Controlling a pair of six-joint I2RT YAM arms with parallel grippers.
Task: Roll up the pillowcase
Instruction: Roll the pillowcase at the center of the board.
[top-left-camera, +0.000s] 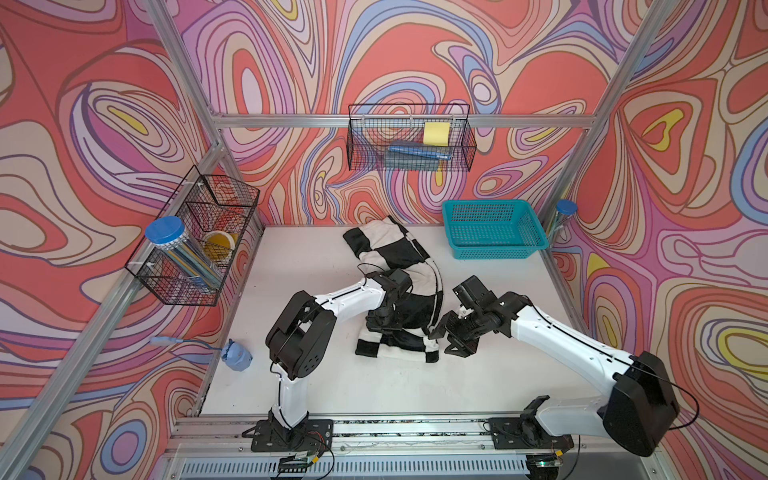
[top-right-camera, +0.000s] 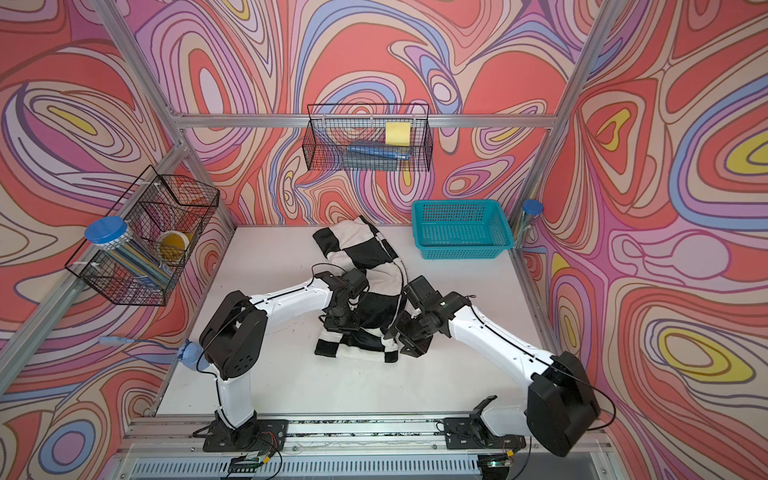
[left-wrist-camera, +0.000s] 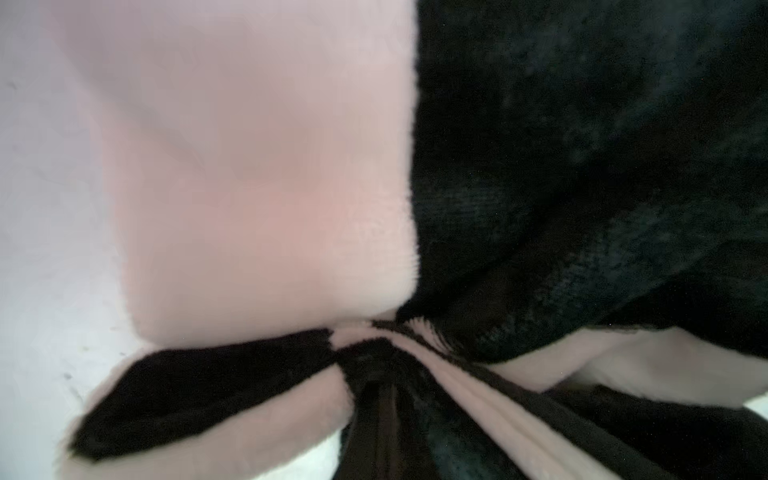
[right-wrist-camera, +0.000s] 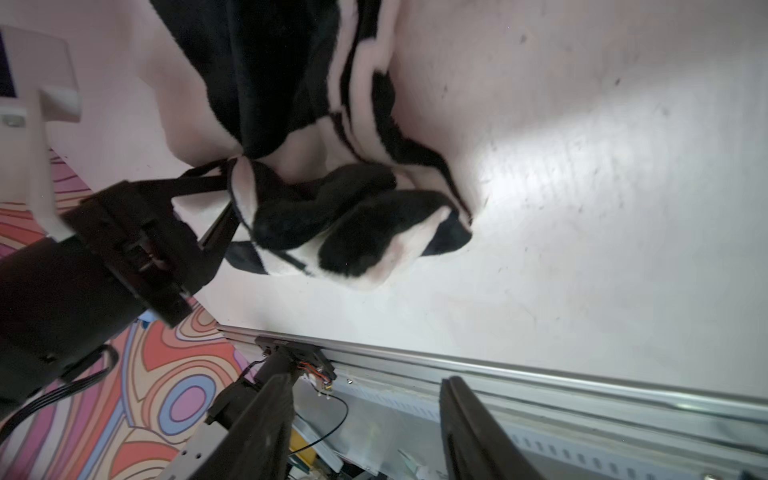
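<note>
**Flatten before rolling**

The fuzzy black-and-white checkered fabric pillowcase (top-left-camera: 401, 249) lies bunched on the white counter (top-left-camera: 299, 266), from centre to far edge. The left gripper (right-wrist-camera: 230, 187) is clenched on its near folds. The right gripper (right-wrist-camera: 368, 386) gapes empty beside them. Best to pull it flat, then roll evenly.

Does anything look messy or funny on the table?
Yes. The pillowcase is no neat roll: it lies twisted and crumpled, its near end bunched into folds where the left gripper pinches it. The right gripper hangs open beside it, holding nothing.
</note>
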